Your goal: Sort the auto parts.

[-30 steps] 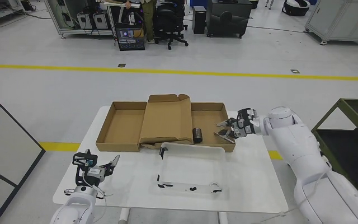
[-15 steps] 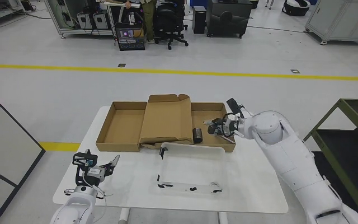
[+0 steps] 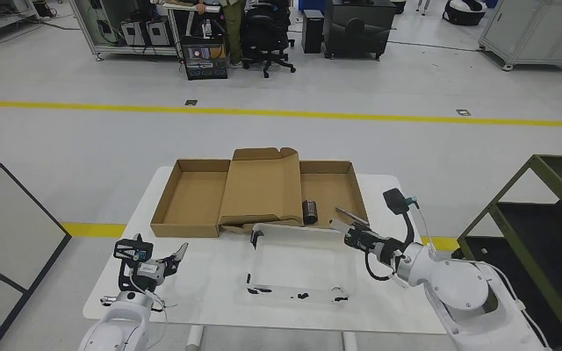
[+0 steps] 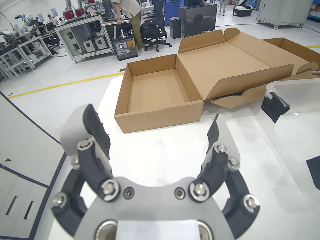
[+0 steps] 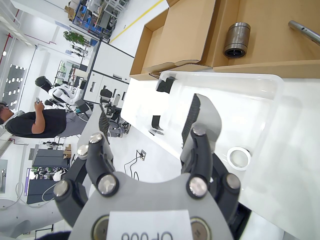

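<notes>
A dark metal bushing point(image 5: 237, 40) lies on its side in the right compartment of the open cardboard box point(image 3: 189, 197), with a thin metal rod point(image 5: 303, 32) beside it. The bushing point(image 3: 309, 212) also shows from above. In front of the box stands a clear plastic bin point(image 5: 275, 81) holding a white ring point(image 5: 238, 158). My right gripper point(image 5: 150, 112) hangs open and empty over the bin's right end point(image 3: 351, 235). My left gripper point(image 4: 153, 123) is open and empty low over the table's front left corner point(image 3: 162, 261).
The box's left compartment point(image 4: 157, 88) holds nothing, and its lid flap point(image 3: 259, 184) lies folded over the middle. The bin point(image 3: 299, 228) has black clips on its rim. A green rack point(image 3: 527, 219) stands to the right of the table.
My right arm has pulled back from over the box's right compartment and now sits over the bin's right end. The left arm has not moved.
</notes>
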Tool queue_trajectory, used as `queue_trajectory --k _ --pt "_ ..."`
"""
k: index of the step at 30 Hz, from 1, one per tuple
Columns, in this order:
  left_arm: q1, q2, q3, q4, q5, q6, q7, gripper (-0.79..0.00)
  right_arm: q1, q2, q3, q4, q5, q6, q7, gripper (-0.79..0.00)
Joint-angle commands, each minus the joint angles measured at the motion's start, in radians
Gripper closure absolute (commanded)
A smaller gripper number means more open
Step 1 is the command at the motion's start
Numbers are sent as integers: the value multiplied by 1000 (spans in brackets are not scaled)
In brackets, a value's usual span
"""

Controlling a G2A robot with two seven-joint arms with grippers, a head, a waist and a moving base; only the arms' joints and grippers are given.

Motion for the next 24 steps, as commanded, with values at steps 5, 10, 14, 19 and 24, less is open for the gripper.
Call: queue_trajectory --k 5,10,14,19,24 --pt "0 0 0 0 0 0 0 -785 -1 0 0 0 0 0 0 -785" --pt "0 0 0 0 0 0 0 -785 -9 0 -6 3 -2 -17 4 -785" --pt "0 0 0 0 0 0 0 -785 -2 12 -42 -7 -182 -34 96 -785" --pt "0 0 0 0 0 0 0 -785 33 7 -178 -18 -435 -18 106 -785" --pt "0 0 0 0 0 0 0 -785 76 -1 -222 -26 -536 22 76 -785"
